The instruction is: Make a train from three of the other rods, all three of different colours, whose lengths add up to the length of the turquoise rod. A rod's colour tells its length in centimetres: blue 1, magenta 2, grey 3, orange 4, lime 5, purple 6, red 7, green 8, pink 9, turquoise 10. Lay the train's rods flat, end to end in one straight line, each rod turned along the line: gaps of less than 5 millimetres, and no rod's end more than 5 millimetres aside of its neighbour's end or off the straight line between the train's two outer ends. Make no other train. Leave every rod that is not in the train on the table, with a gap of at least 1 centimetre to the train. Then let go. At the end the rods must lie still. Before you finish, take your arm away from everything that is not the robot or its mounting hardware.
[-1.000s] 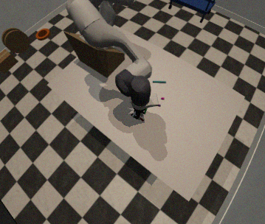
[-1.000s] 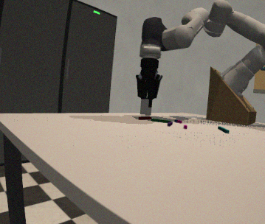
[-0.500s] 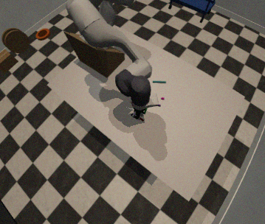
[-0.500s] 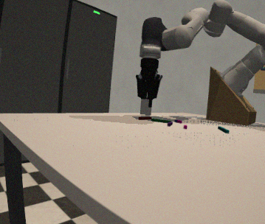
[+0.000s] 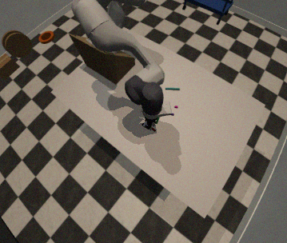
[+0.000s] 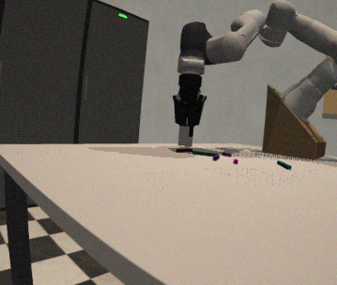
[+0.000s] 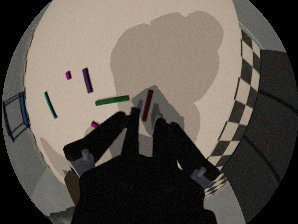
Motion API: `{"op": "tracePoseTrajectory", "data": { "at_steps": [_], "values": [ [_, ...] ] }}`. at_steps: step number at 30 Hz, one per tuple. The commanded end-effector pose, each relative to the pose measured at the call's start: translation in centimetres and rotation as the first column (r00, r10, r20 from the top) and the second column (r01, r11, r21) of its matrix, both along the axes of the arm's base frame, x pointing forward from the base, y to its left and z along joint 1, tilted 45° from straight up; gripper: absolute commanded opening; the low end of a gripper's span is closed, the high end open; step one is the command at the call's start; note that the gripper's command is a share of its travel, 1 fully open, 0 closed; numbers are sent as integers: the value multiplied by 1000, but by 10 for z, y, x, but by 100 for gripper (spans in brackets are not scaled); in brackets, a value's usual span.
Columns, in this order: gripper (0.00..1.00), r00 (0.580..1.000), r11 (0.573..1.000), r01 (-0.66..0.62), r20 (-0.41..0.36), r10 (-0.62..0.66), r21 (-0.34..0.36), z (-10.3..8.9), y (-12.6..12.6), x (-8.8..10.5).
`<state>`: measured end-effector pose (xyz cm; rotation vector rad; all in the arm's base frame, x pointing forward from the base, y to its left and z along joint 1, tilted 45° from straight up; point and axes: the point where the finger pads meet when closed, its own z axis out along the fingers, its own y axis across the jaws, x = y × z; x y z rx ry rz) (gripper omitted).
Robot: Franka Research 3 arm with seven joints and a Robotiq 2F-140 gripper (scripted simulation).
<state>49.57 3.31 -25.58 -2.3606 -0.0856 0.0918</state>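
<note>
My gripper (image 5: 149,126) (image 6: 185,144) (image 7: 147,107) points down, its fingers a narrow way apart, with nothing visibly clamped. The red rod (image 5: 153,129) (image 6: 184,150) (image 7: 149,100) lies on the table under and between the fingertips. The green rod (image 6: 205,153) (image 7: 112,100) lies close by, angled across the red one's line. The purple rod (image 6: 216,157) (image 7: 87,80), a magenta rod (image 5: 176,106) (image 6: 236,161) (image 7: 68,75) and the turquoise rod (image 5: 173,89) (image 6: 284,165) (image 7: 50,104) lie apart. Another magenta piece (image 6: 227,155) (image 7: 95,124) shows beside the left finger linkage.
The arm's brown wedge-shaped stand (image 5: 109,64) (image 6: 288,136) is on the table (image 5: 221,120) (image 6: 166,211), on the robot's side. The arm's shadow darkens the surface around the red rod. The gripper body hides part of the table in the wrist view.
</note>
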Motion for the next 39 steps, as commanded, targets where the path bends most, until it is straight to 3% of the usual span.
{"op": "tracePoseTrajectory", "data": {
  "at_steps": [1, 39],
  "values": [
    [15, 1000, 1000, 0, 2, 0, 1, -2, 1, 1],
    [15, 1000, 1000, 0, 2, 0, 1, -13, 12, -1]
  ]
}}
